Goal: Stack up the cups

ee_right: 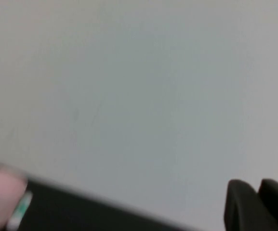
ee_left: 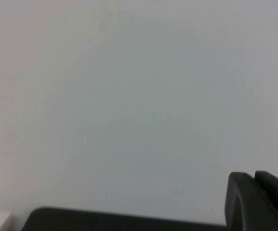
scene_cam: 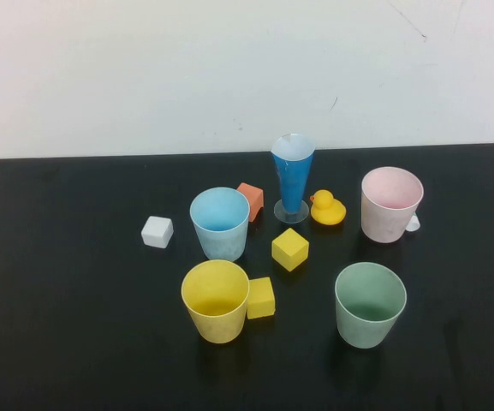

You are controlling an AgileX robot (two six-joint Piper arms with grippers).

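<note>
Neither arm shows in the high view. In the left wrist view, a dark part of the left gripper (ee_left: 259,202) sits at 5 o'clock. The right gripper (ee_right: 257,204) likewise sits at 5 o'clock in the right wrist view.

The high view looks down at the glossy black counter (scene_cam: 75,325) from the robot's side. Both wrist views face the plain white wall (ee_left: 129,96), sharing the counter's far edge.

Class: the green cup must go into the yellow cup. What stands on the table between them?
Only a yellow cube touching the yellow cup; the green cup can lift over it. Neither gripper shows in the high view.
</note>
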